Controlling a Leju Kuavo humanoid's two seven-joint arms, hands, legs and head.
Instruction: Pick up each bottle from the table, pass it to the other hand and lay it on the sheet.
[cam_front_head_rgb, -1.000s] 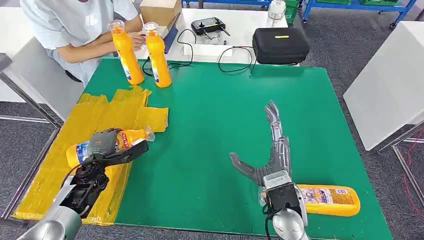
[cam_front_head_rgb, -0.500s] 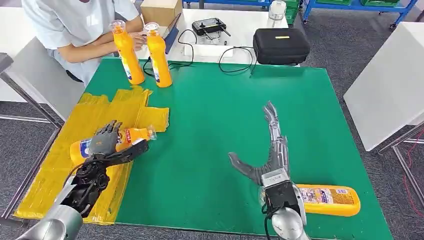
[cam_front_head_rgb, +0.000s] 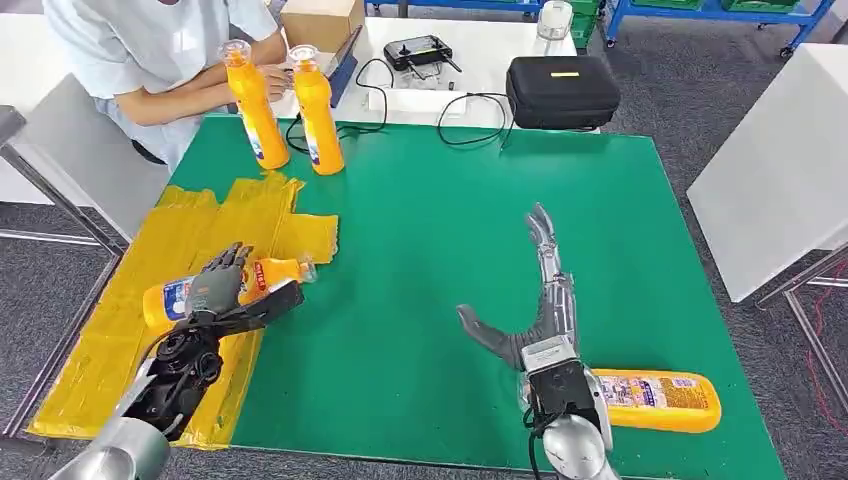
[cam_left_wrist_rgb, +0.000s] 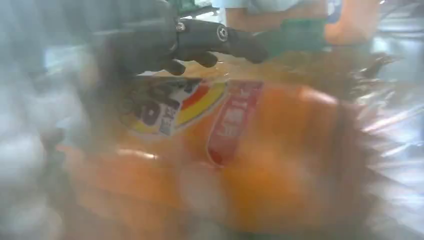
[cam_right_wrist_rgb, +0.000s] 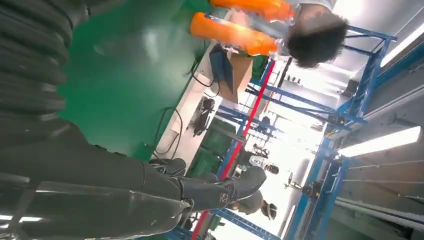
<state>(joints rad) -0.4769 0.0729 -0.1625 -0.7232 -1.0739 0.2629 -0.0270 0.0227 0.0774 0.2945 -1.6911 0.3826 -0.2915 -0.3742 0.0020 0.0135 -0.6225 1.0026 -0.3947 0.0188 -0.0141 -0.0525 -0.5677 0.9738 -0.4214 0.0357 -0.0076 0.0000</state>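
An orange bottle (cam_front_head_rgb: 270, 271) lies on its side on the yellow sheet (cam_front_head_rgb: 200, 225), cap toward the table's middle. My left hand (cam_front_head_rgb: 218, 284) hovers over its middle with fingers lifted and spread, holding nothing. Close up in the left wrist view, the bottle (cam_left_wrist_rgb: 260, 165) is blurred beneath my dark fingers (cam_left_wrist_rgb: 210, 40). My right hand (cam_front_head_rgb: 540, 300) is open, stretched flat over the green mat (cam_front_head_rgb: 420, 230). Another orange bottle (cam_front_head_rgb: 660, 400) lies beside my right wrist near the front edge. Two orange bottles (cam_front_head_rgb: 255, 105) (cam_front_head_rgb: 316, 112) stand upright at the far left; the right wrist view shows them (cam_right_wrist_rgb: 235, 35) too.
A person (cam_front_head_rgb: 150, 50) sits behind the far left corner, hands near the upright bottles. On the white table beyond are a black case (cam_front_head_rgb: 560, 90), a cardboard box (cam_front_head_rgb: 320, 20), a controller (cam_front_head_rgb: 420, 50) and cables. Another white table (cam_front_head_rgb: 780, 150) stands at the right.
My left hand has let go of the bottle on the sheet and its fingers have lifted and spread. The bottle still lies on the sheet. The right hand has not moved.
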